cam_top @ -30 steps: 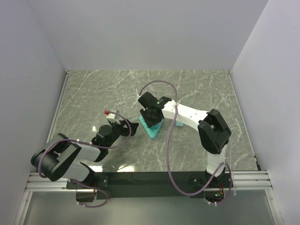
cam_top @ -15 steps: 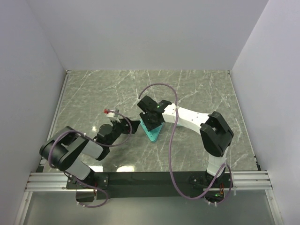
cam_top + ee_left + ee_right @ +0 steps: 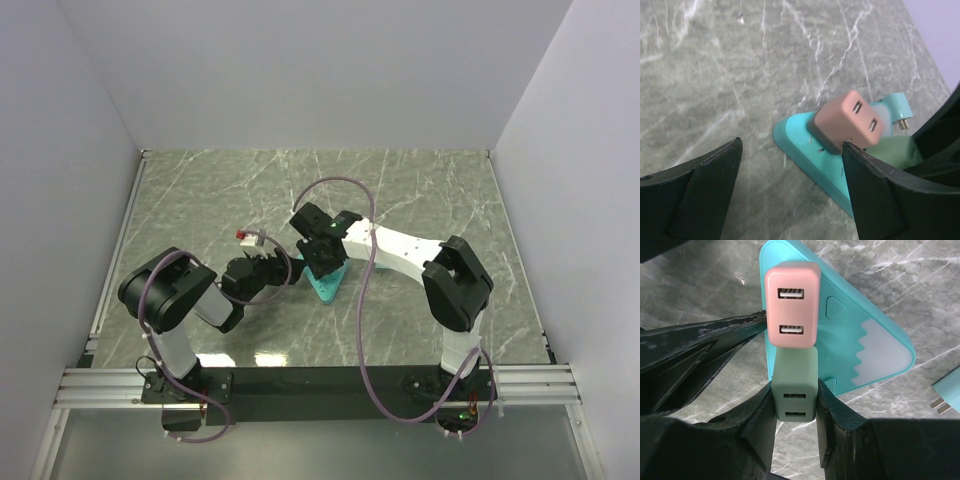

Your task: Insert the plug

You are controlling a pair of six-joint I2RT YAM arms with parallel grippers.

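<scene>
A teal triangular power strip (image 3: 860, 340) lies on the marble table, and it also shows in the top view (image 3: 325, 288). A pink plug (image 3: 791, 305) stands in it. My right gripper (image 3: 795, 390) is shut on a green plug (image 3: 795, 382), held against the strip directly beside the pink plug. I cannot tell how deep the green plug sits. My left gripper (image 3: 790, 150) is open and empty. It is low over the table at the strip's (image 3: 815, 160) left corner, with its right finger (image 3: 890, 195) close to the pink plug (image 3: 852, 120).
A loose teal plug (image 3: 947, 395) with bare prongs lies on the table just past the strip; it also shows in the left wrist view (image 3: 897, 107). In the top view both grippers crowd the strip at mid-table, left gripper (image 3: 272, 273) and right gripper (image 3: 322, 255). Grey walls enclose the table.
My left gripper has moved right, up to the strip's left corner, and its arm has folded upward. My right gripper has stayed over the strip with the green plug.
</scene>
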